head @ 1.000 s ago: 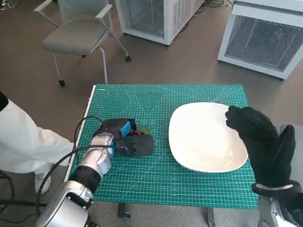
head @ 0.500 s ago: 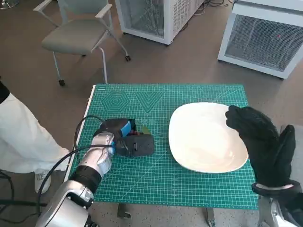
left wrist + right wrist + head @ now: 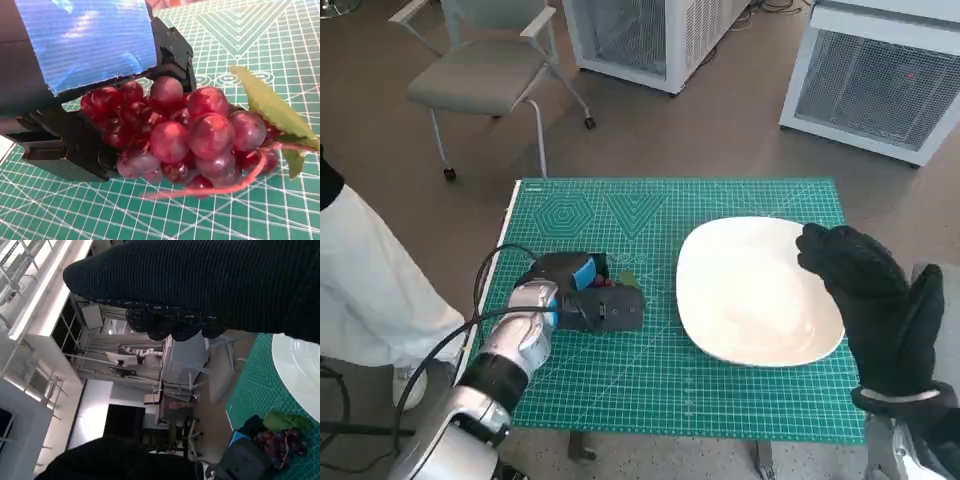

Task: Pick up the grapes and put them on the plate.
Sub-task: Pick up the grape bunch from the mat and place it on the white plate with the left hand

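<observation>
A bunch of dark red grapes (image 3: 190, 135) with a green leaf (image 3: 270, 107) is held a little above the green mat, its stem hanging free. My left hand (image 3: 590, 298) grips the bunch, with black fingers (image 3: 65, 150) over and under it. In the head view only a few berries (image 3: 611, 281) show beside the hand. The white plate (image 3: 750, 290) lies bare to the right of the grapes. My right hand (image 3: 875, 310) in its black glove is raised over the plate's right edge and holds nothing. The right wrist view shows the grapes (image 3: 280, 440) and the plate's rim (image 3: 300, 365).
The green cutting mat (image 3: 740, 200) covers the small table. A person in white clothing (image 3: 365, 290) stands close at the table's left side. A black cable (image 3: 485, 285) loops off my left forearm. A grey chair (image 3: 485, 70) and white cabinets (image 3: 880, 80) stand on the floor beyond.
My left forearm has shifted slightly, with the hand staying on the grapes. The person's white clothing has moved a little further left. My right hand has not moved.
</observation>
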